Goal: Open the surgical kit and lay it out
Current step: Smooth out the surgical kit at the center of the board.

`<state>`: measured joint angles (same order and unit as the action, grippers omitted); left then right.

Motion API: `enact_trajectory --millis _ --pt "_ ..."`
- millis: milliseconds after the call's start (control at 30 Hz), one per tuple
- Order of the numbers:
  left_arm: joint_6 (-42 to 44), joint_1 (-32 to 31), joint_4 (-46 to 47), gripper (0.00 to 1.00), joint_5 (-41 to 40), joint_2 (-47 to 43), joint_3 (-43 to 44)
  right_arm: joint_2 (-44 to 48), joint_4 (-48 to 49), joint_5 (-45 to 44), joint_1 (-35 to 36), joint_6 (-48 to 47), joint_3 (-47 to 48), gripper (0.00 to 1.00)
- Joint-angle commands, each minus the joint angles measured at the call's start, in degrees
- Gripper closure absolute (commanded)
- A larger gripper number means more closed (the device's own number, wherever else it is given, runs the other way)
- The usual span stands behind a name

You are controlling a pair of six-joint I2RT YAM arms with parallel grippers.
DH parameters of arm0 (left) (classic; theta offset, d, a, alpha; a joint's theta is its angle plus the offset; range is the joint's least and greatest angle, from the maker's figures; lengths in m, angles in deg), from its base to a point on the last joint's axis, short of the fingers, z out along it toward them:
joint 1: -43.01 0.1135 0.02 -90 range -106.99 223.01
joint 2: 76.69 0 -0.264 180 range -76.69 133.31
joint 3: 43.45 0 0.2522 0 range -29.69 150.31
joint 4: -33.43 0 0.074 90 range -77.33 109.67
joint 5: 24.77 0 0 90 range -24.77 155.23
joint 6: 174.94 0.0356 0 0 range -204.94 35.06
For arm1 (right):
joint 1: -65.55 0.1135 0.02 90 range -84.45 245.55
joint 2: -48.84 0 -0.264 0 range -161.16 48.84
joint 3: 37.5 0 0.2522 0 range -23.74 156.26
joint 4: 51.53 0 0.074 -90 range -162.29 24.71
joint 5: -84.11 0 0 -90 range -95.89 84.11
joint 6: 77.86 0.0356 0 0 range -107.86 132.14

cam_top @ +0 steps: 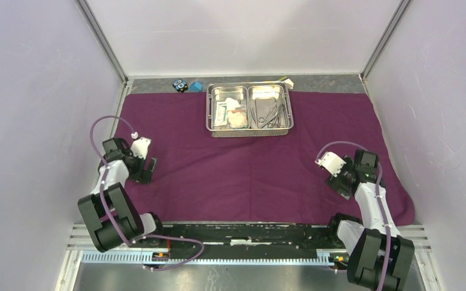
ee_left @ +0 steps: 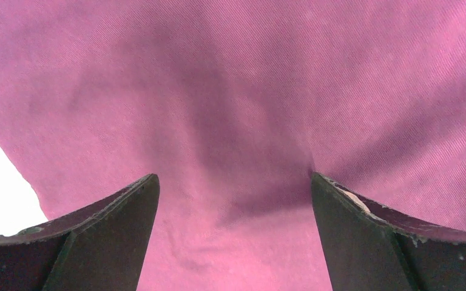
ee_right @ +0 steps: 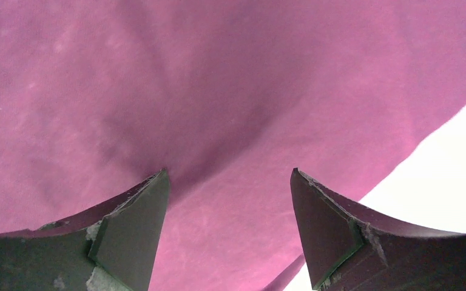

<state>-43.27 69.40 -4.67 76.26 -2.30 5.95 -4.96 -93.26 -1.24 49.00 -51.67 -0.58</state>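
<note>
Looking down from the top view, the purple cloth (cam_top: 249, 176) is seen spread flat, with the steel tray (cam_top: 249, 132) set at its far edge, roughly centred, long axis running left to right. A packet (cam_top: 221, 113) and gauze (cam_top: 238, 119) are held in its left compartment, clamps (cam_top: 269, 114) in the right. The tray lies well apart from both the left gripper (cam_top: 145, 173) and the right gripper (cam_top: 340, 188), toward the far side. Neither can really be called nearer, and nothing is parked in between. Small blocks (cam_top: 187, 85) are sat just off the cloth, far-left of the tray.

On the left wrist view, the jaws are spread wide, nothing held, only cloth underneath.

Same deal on the right wrist view: jaws parted and empty, with the cloth's edge seen at the right.
</note>
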Motion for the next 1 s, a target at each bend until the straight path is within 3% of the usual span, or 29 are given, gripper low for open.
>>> enact_trajectory --millis 0,133,233,433,633,800,967 --pt "4.2 0.4 -7.5 0.0 1.9 -5.9 0.4 0.5 -14.4 5.5 -0.4 -1.0 6.0 0.2" --pt "2.6 0.0 -14.8 0.0 12.6 -11.2 5.1 -2.4 -17.7 20.1 2.2 3.9 15.7 0.2" --pt "1.8 -3.1 -18.8 0.0 18.6 -14.3 7.4 -4.7 -14.2 24.5 8.5 8.9 17.8 0.2" --pt "0.1 -16.1 -20.4 0.0 20.7 -15.7 8.1 -8.4 -0.5 18.3 30.9 17.2 13.8 0.2" --pt "-2.5 -32.3 -15.6 0.01 16.4 -12.7 6.8 -13.5 8.4 13.8 46.2 18.7 10.7 0.22" --pt "-1.4 -41.6 -12.0 0.04 12.2 -10.8 4.5 -15.8 9.3 11.1 52.4 17.1 7.8 0.23" --pt "4.0 -45.9 -10.0 0.07 13.2 -12.3 1.0 -15.3 6.7 8.5 55.5 14.0 3.5 0.24"
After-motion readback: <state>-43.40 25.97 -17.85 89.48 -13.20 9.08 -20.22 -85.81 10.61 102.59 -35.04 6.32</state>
